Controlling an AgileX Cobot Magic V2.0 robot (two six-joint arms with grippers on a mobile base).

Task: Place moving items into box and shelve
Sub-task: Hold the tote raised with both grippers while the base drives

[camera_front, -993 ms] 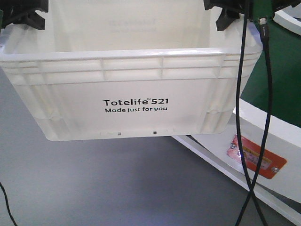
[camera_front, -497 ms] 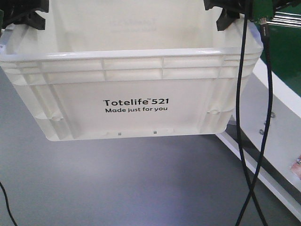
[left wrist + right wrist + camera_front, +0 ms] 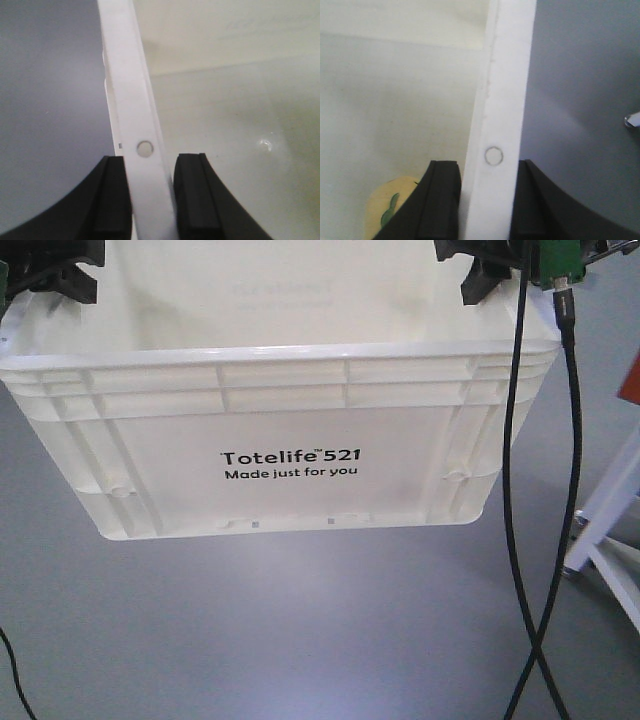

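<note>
The box (image 3: 290, 430), a large white crate printed "Totelife 521", hangs above the grey floor, held by both side rims. My left gripper (image 3: 60, 270) is shut on the left rim (image 3: 127, 90), its black pads (image 3: 112, 200) pressed on either side of it. My right gripper (image 3: 480, 265) is shut on the right rim (image 3: 507, 75) in the same way. In the wrist views the left gripper (image 3: 151, 161) and right gripper (image 3: 487, 167) each straddle a rim. One moving item, yellow with a green stripe (image 3: 382, 210), lies inside the box by the right wall. The pink one is hidden.
Grey floor (image 3: 250, 630) lies under the box. Two black cables (image 3: 515, 490) hang down on the right. A white frame (image 3: 610, 510) and an orange-red edge (image 3: 632, 375) stand at the far right. A small metal part (image 3: 632, 120) shows at the right wrist view's edge.
The box stays fixed in view in both grippers. The white and green structure on the right has slid out to the right, leaving mostly grey floor behind the box.
</note>
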